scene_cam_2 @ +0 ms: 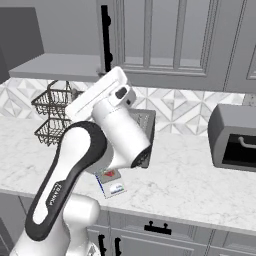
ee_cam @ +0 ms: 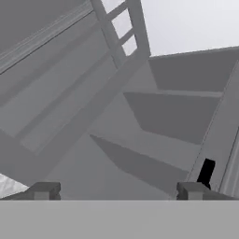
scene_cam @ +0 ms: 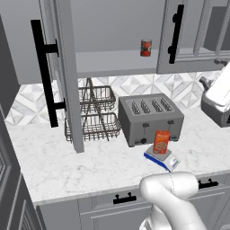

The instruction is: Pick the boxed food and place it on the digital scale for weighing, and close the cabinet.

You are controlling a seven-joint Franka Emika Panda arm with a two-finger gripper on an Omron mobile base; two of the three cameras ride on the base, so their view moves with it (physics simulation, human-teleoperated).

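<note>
The orange-red boxed food [scene_cam: 161, 142] stands upright on the blue and white digital scale [scene_cam: 163, 159], in front of the toaster. In the right base view my arm covers most of it, and a corner of the scale [scene_cam_2: 114, 189] shows on the counter. The cabinet [scene_cam: 108, 60] hangs open above, its left door [scene_cam: 67, 90] swung out toward me with a long black handle [scene_cam: 45, 72]. My gripper [ee_cam: 116, 191] is raised well above the counter, open with nothing between its fingertips [ee_cam: 44, 190], and looks up at the grey cabinet panels [ee_cam: 93, 107].
A short red can [scene_cam: 145, 47] sits on the cabinet shelf. A grey four-slot toaster [scene_cam: 150, 117] and a two-tier wire basket [scene_cam: 96, 114] stand against the tiled wall. A dark appliance [scene_cam_2: 235, 137] stands on the counter to the right. Drawers [scene_cam: 126, 202] run below the counter edge.
</note>
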